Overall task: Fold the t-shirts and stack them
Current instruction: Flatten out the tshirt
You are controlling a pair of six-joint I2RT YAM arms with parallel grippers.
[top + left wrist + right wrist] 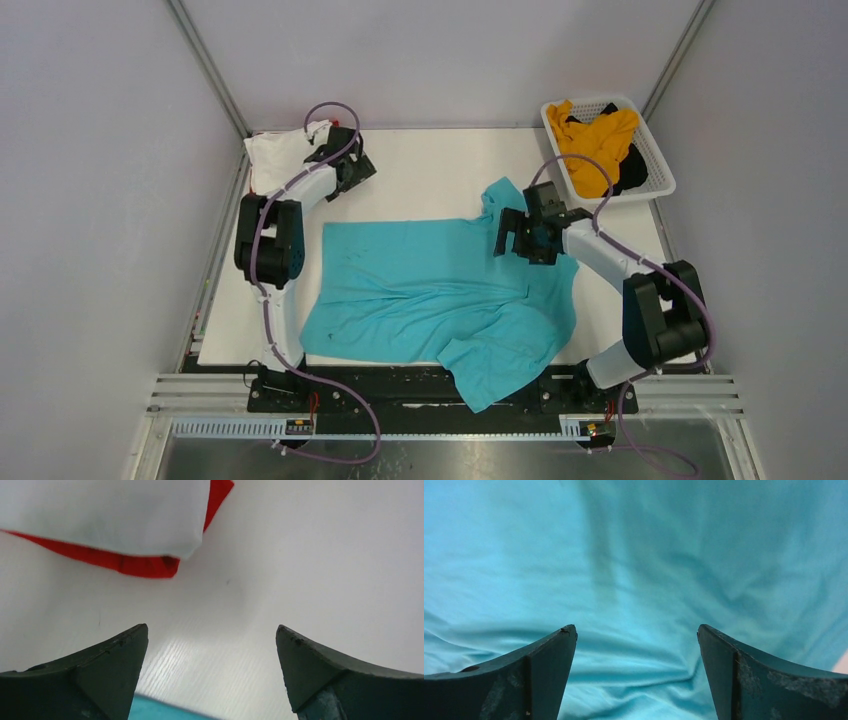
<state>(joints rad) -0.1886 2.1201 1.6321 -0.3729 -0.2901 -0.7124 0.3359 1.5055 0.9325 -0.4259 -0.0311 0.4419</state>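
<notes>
A teal t-shirt (430, 290) lies spread and rumpled over the middle of the table, one part hanging over the near edge. My right gripper (522, 240) is open just above its upper right part; the right wrist view shows only teal cloth (634, 555) between the spread fingers. My left gripper (345, 160) is open and empty at the back left, beside a folded white t-shirt (280, 155) lying on a folded red one (125, 564). The white shirt (100, 510) shows above the open fingers. Mustard yellow (595, 140) and black (632, 168) t-shirts lie in the basket.
A white mesh basket (655, 150) stands at the back right corner. The white table (430, 170) is bounded by grey walls left, right and behind. A teal edge (160, 711) shows at the bottom of the left wrist view.
</notes>
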